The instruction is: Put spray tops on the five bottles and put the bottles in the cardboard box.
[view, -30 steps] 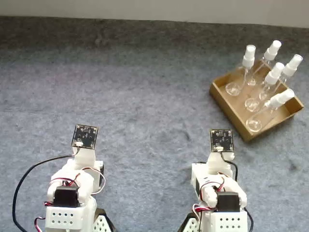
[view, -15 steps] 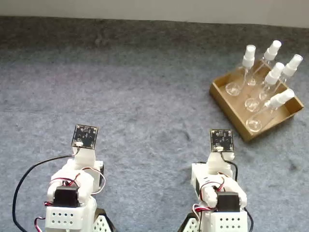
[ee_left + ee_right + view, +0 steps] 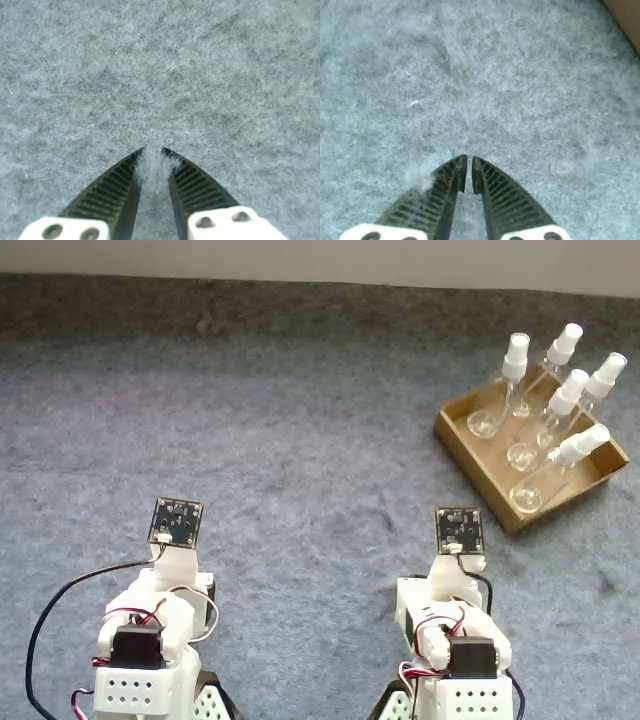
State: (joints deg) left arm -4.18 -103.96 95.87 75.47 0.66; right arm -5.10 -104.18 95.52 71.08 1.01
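Observation:
Several clear bottles [image 3: 545, 415] with white spray tops [image 3: 567, 392] stand leaning in the cardboard box [image 3: 470, 456] at the far right of the table. Both arms sit folded back at the near edge, the left arm [image 3: 165, 590] at the left and the right arm [image 3: 455, 590] nearer the box. My left gripper [image 3: 153, 150] is shut over bare grey carpet, holding nothing. My right gripper [image 3: 469, 159] is shut too, empty, with a corner of the box [image 3: 627, 20] at the picture's edge.
Grey carpet [image 3: 300, 420] covers the whole table. A black cable [image 3: 50, 610] loops beside the left arm's base. A pale wall strip [image 3: 300, 255] runs along the far edge.

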